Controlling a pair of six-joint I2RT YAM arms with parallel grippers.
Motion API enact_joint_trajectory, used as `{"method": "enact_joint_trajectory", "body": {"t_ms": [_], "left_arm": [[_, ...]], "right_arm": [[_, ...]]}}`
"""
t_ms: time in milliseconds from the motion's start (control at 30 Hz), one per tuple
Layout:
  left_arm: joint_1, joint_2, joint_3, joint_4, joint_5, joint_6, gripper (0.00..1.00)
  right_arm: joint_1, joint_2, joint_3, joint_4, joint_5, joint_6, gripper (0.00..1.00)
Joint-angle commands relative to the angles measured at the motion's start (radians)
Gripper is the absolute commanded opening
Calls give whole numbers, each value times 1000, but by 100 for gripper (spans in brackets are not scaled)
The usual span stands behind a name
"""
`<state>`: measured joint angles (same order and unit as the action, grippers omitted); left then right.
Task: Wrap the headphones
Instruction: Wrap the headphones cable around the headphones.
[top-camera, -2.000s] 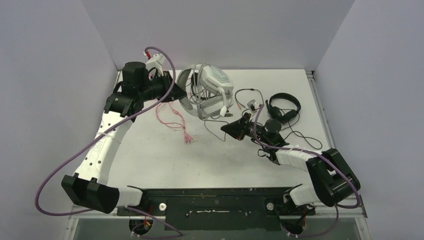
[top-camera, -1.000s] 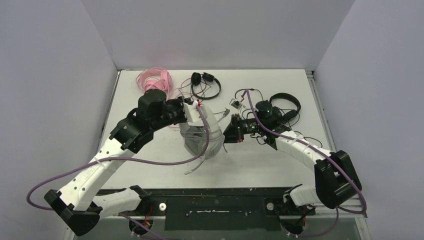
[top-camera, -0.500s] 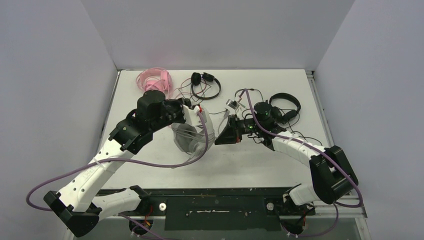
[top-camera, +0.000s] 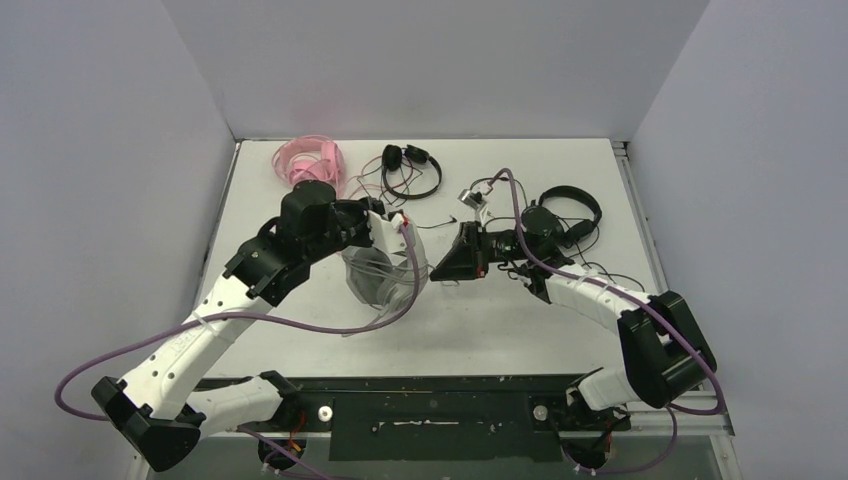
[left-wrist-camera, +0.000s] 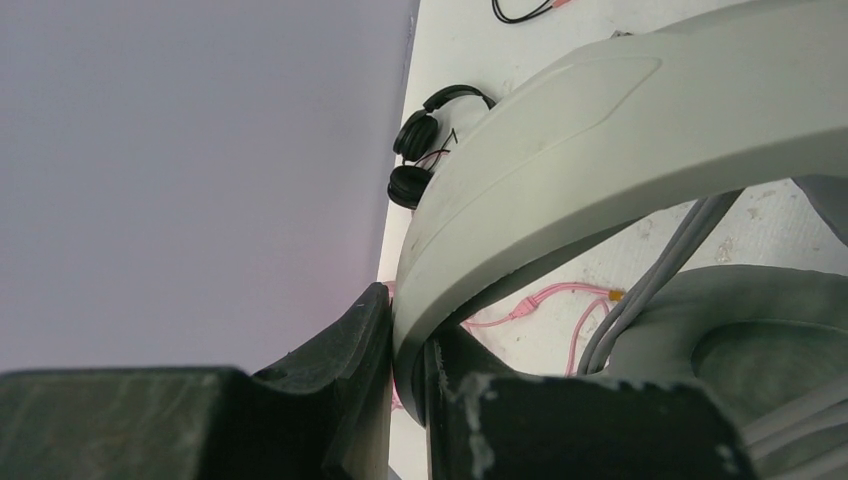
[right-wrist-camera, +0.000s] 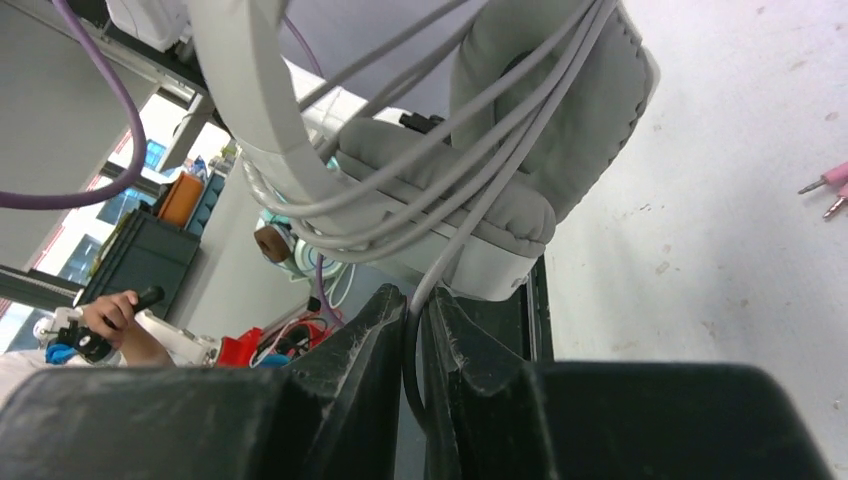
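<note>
My left gripper (top-camera: 372, 222) is shut on the headband of the bulky white-grey headphones (top-camera: 385, 275), held over the table's middle; the band (left-wrist-camera: 600, 150) fills the left wrist view, pinched at my left gripper (left-wrist-camera: 410, 350). Its grey cable is looped several times around the earcups (right-wrist-camera: 520, 130). My right gripper (top-camera: 448, 265) is shut on that grey cable (right-wrist-camera: 425, 295), just right of the headset. The pink headphones (top-camera: 312, 160) lie at the back left. One thin black headset (top-camera: 412, 168) lies at the back middle, the other (top-camera: 568, 212) at the right behind my right arm.
Thin black cords (top-camera: 600, 275) trail over the table around my right arm. A thin black cord with a small plug lies near the back middle. A pink cable with plugs (left-wrist-camera: 560, 300) lies on the table under the held headset.
The left arm swung the white-grey headset from the back of the table to the middle. The right gripper moved left beside it and holds the grey cable; over the last half second it still moved a little.
</note>
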<state>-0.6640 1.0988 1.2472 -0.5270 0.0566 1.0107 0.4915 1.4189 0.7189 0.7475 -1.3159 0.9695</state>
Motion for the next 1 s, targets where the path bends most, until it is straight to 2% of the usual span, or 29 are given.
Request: {"method": "enact_joint_trajectory", "body": {"t_ms": [0, 300, 333, 467, 633, 733, 867, 967], "left_arm": [[6, -18, 6, 79, -14, 21, 0], [5, -7, -23, 121, -106, -6, 0], [4, 0, -20, 130, -117, -26, 0], [-15, 39, 3, 158, -194, -133, 0], [-40, 65, 0, 186, -293, -184, 0], [-50, 76, 9, 198, -323, -244, 0], [-55, 76, 4, 245, -349, -334, 0], [-55, 64, -20, 294, -347, -386, 0]], "right_arm": [[-50, 8, -18, 222, 4, 165, 13], [-60, 144, -42, 1007, 38, 780, 17], [-58, 157, -39, 1028, 42, 810, 17], [-28, 167, -28, 1022, 69, 809, 16], [5, 173, -4, 966, 109, 781, 14], [22, 157, 2, 815, 136, 673, 13], [44, 117, 33, 506, 182, 457, 13], [44, 77, 51, 391, 200, 368, 13]]}}
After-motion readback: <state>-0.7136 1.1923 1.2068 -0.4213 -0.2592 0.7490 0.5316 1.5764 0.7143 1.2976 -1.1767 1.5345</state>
